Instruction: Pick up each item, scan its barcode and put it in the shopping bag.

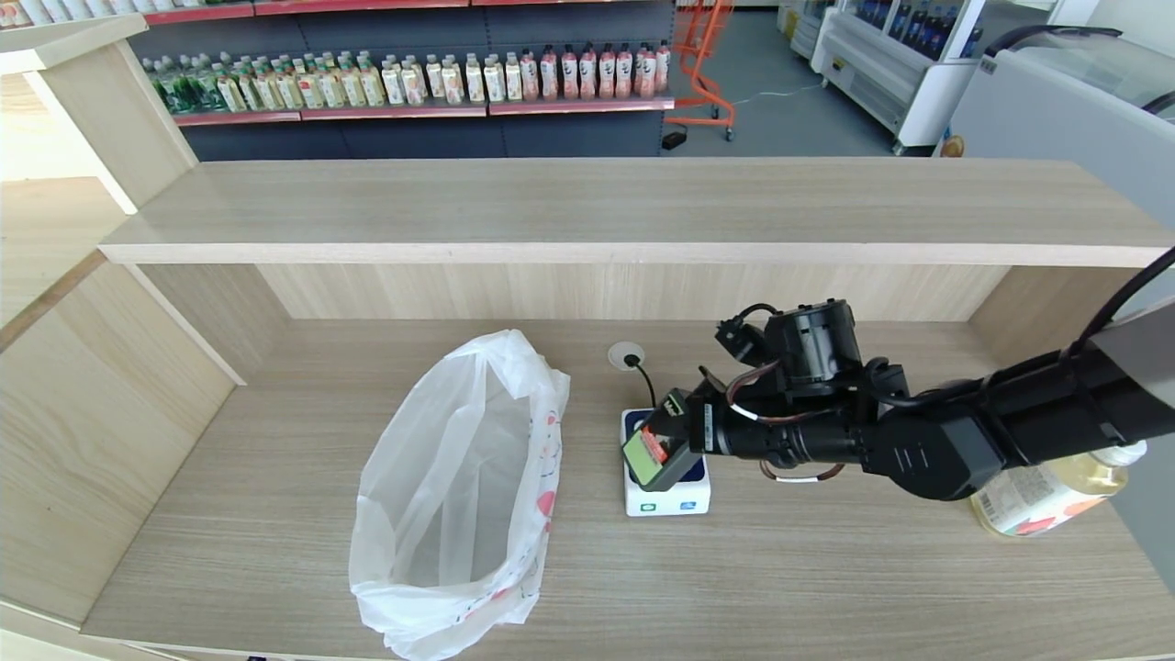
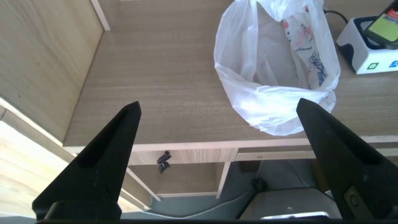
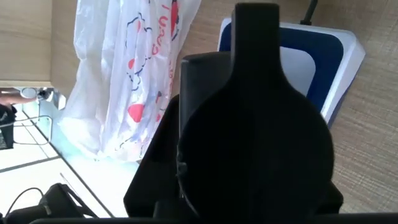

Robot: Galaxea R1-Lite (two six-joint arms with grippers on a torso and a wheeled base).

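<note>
My right gripper is shut on a small green packet with a red patch, holding it just above the white and blue barcode scanner. The scanner lies close beneath that gripper. To the scanner's left a white plastic shopping bag lies on the counter with its mouth open. My left gripper hangs open with nothing in it, above the counter's near edge, with the bag and scanner beyond it.
A bottle of yellowish drink lies on the counter at the right, partly under my right arm. A cable runs from the scanner to a round grommet. Wooden walls and a raised ledge enclose the counter.
</note>
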